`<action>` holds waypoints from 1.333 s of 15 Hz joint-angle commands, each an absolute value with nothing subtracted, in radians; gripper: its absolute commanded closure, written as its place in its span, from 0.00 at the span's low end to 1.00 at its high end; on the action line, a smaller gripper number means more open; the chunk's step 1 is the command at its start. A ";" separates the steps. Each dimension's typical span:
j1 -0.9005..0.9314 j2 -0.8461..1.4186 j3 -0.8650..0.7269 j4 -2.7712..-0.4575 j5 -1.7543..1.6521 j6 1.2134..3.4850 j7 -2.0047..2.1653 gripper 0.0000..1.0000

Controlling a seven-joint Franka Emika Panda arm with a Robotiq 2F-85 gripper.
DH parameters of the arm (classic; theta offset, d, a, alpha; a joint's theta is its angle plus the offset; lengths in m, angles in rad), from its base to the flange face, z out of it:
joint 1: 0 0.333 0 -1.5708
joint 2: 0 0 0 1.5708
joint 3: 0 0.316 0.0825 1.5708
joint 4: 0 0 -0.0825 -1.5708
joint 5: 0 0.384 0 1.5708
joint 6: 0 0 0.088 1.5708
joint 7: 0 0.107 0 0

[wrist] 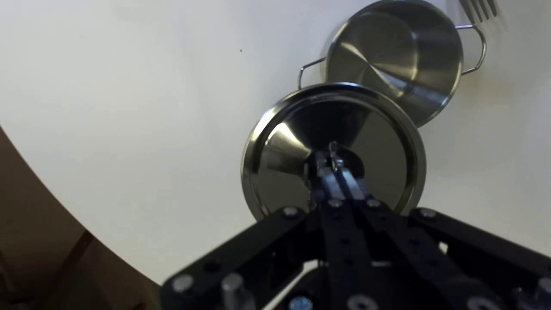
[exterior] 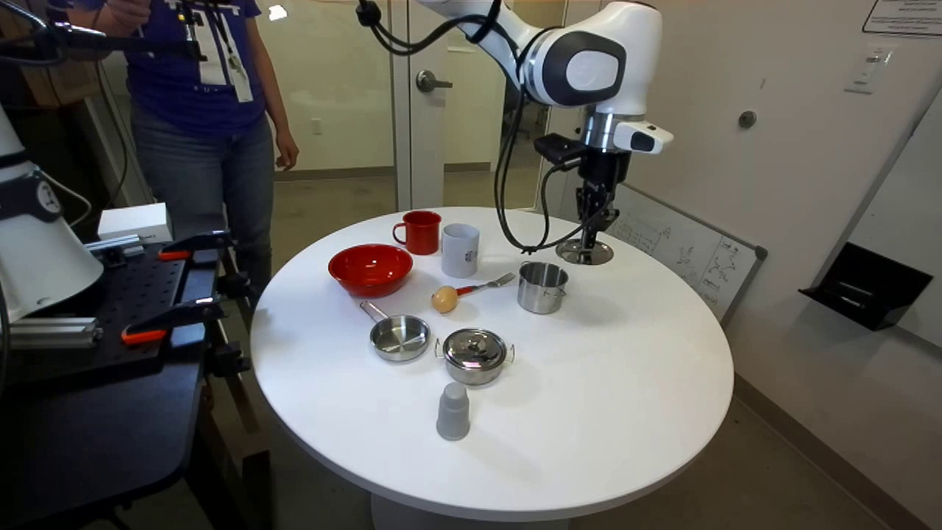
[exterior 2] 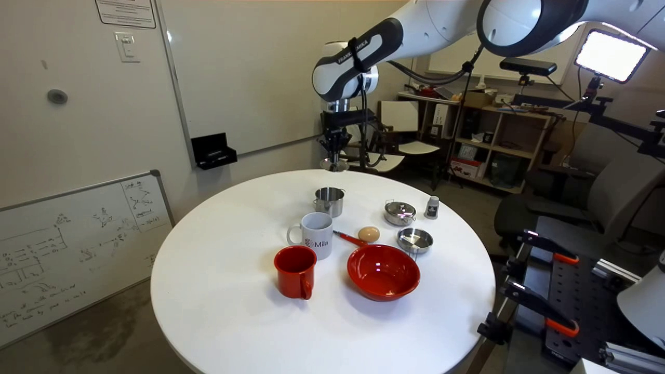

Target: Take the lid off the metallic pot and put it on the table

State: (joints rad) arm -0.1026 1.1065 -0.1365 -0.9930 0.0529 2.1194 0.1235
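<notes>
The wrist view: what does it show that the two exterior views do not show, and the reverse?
Only the wrist view: a dark speck on the table, and a clear look down to the bottom inside the metallic pot.
Only the exterior views: the red bowl, red mug, white mug, egg, small pan, lidded pot and grey container.
Shared: the pincer closed on the lid, the metallic pot, the table, and the fork, cut off in the wrist view.
</notes>
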 commanded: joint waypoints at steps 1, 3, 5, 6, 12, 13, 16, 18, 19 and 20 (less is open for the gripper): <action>-0.097 1.039 -0.165 -1.126 0.060 2.149 0.199 1.00; -0.105 1.027 -0.168 -1.178 0.072 2.157 0.227 1.00; -0.121 1.025 -0.152 -1.218 0.069 2.170 0.256 1.00; -0.123 1.025 -0.152 -1.242 0.073 2.183 0.270 1.00; -0.134 1.008 -0.165 -1.361 0.086 2.260 0.347 1.00; -0.135 1.010 -0.166 -1.369 0.088 2.267 0.353 1.00; -0.138 1.013 -0.165 -1.389 0.093 2.276 0.365 1.00; -0.141 1.020 -0.165 -1.399 0.098 2.294 0.370 1.00; -0.141 1.025 -0.166 -1.404 0.099 2.309 0.373 1.00; -0.143 1.029 -0.164 -1.410 0.102 2.329 0.373 1.00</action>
State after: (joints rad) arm -0.1425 1.0485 -0.1632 -1.3559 0.0778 2.2731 0.3611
